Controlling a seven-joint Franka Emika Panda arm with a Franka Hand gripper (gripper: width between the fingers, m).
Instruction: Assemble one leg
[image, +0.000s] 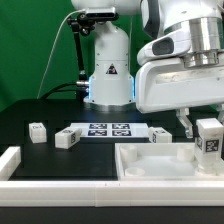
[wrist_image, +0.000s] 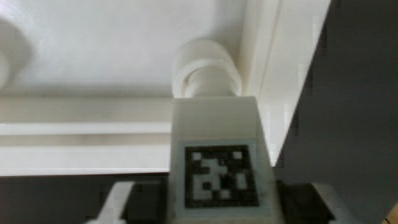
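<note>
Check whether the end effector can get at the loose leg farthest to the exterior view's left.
Probably not yet: the end effector is shut on another leg. The far-left leg itself stands in the open, nothing over it.

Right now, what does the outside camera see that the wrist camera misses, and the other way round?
Only the exterior view: the robot's base, the marker board and spare legs. Both: a rounded bump on the tray, next to the leg, and the gripper shut on the leg, tag showing, over the tray.
</note>
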